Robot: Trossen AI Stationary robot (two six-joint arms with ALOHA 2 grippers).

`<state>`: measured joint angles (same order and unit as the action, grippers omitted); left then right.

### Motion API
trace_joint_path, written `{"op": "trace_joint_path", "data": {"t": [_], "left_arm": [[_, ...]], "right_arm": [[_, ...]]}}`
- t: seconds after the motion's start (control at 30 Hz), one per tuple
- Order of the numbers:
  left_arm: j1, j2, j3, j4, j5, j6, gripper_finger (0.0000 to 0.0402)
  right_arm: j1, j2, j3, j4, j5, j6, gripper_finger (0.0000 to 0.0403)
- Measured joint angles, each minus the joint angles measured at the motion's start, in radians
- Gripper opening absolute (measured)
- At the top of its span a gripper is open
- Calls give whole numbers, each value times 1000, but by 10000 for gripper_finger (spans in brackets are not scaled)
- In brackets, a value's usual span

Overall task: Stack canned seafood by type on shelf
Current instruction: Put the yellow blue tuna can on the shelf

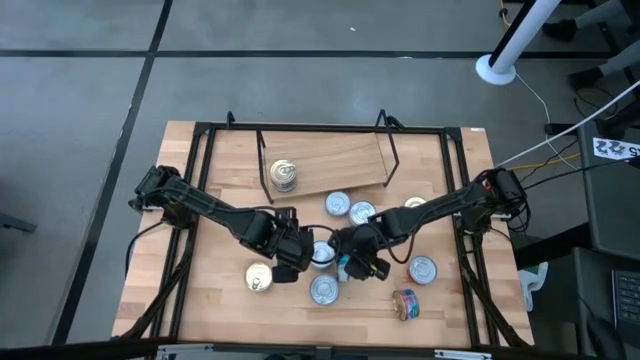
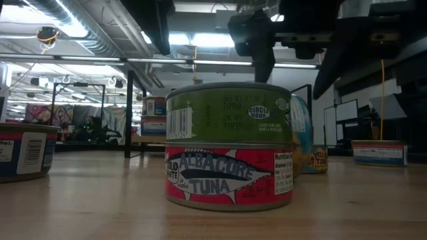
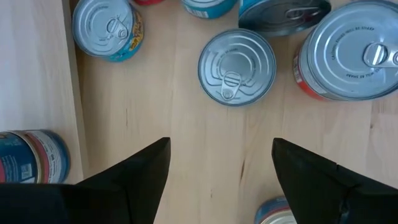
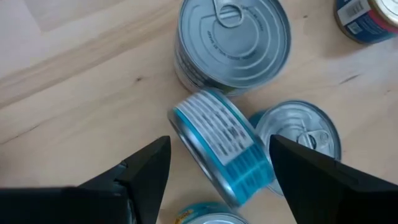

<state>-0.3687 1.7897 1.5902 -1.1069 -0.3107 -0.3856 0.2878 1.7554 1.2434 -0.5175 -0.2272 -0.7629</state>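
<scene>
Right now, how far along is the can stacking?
Done: only two cans sit on the shelf. A green-label can is stacked on a red albacore can, but on the table, not the shelf. In hand: nothing; the left claw and right claw are both open, hovering over the middle cluster, the right above a tipped teal can. Left: about nine cans loose on the table.

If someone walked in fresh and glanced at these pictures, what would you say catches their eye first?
Probably the two-can stack at the table's front: a green-labelled can sitting on a red albacore tuna can. Next, both arms meeting mid-table, the left gripper and right gripper open over scattered tins, one teal-labelled can tipped on its edge below the right gripper. Behind them, the small wooden shelf holds two cans.
</scene>
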Motion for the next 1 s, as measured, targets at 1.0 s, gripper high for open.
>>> {"op": "trace_joint_path", "data": {"t": [1.0], "left_arm": [[0,0,0,-6,1,8,276]], "right_arm": [[0,78,0,15,88,-207,257]]}}
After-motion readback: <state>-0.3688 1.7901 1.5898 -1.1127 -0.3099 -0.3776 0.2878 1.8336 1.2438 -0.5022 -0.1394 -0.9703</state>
